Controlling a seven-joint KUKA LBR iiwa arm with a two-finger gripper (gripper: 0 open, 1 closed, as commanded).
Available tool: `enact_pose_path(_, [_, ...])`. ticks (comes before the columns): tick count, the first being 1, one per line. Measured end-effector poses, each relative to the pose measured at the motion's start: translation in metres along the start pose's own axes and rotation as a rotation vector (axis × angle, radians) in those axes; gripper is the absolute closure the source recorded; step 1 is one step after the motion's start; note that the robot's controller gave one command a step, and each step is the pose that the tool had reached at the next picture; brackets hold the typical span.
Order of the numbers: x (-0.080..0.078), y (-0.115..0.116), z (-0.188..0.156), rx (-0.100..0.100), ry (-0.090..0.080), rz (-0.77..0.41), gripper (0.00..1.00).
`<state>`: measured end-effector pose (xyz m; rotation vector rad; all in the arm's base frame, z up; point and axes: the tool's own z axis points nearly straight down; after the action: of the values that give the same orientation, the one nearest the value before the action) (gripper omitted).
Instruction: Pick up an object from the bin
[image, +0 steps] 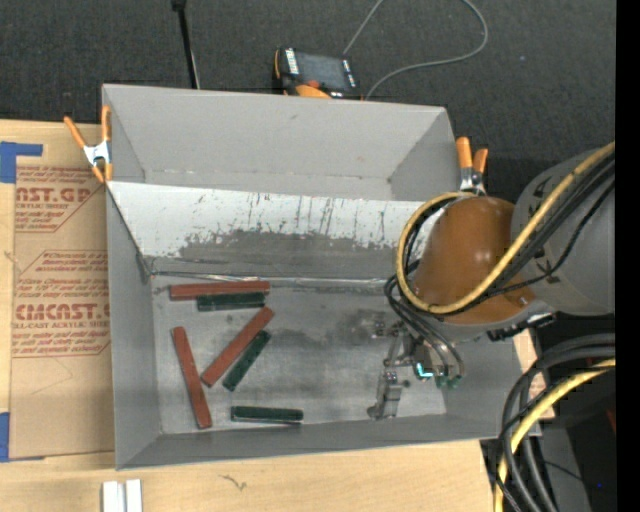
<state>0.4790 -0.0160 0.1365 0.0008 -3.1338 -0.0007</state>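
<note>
Sticks, red-brown and dark green, lie scattered over the left half of the bin, a dark green stick nearest the front wall. Well apart at right, the gripper hangs low over bare floor; I cannot tell whether it is open or closed.

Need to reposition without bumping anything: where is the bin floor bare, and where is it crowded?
The bare floor runs through the middle, between the diagonal green stick and the hand, up to the back wall. The left is crowded: red and green sticks lying close together.
</note>
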Motion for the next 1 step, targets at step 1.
enact_pose_path(1, [-0.0321,0.0612,-0.0806,-0.002,-0.019,-0.091,0.00])
